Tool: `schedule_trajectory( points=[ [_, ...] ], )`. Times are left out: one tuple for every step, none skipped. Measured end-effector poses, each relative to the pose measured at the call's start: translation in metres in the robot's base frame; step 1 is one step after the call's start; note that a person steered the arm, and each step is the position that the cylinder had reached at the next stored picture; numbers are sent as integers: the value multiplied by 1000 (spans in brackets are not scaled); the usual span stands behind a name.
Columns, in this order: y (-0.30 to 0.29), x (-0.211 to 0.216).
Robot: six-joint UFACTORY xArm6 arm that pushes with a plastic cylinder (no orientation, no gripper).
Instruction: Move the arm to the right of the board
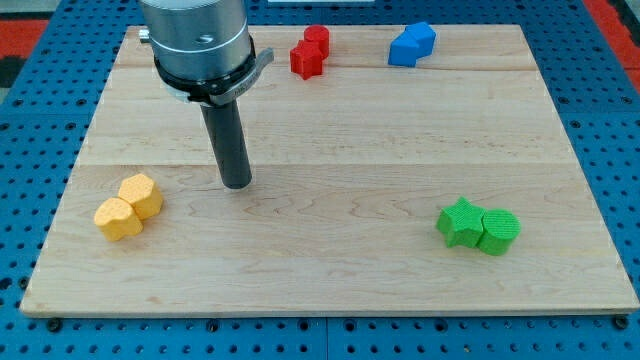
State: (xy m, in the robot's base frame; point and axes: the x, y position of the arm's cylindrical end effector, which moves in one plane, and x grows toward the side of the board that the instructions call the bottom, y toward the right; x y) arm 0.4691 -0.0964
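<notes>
My tip (237, 184) rests on the wooden board (330, 270) in its left half, below the silver arm body (195, 45) at the view's top left. Two yellow blocks touch each other at the lower left: a hexagonal one (141, 194) and a rounded one (118, 219); the tip is to their right and apart from them. Two red blocks (311, 51) sit together at the top centre. Two blue blocks (411, 44) sit together at the top right. A green star block (460, 222) touches a green rounded block (498, 231) at the lower right.
The board lies on a blue perforated table (30, 150). A red surface (612, 15) shows at the view's top right corner.
</notes>
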Motion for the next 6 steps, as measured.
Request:
schedule_trajectory(
  points=[
    [0, 0],
    [16, -3],
    [86, -16],
    [156, -28],
    [246, -28],
    [334, 5]
  ],
)
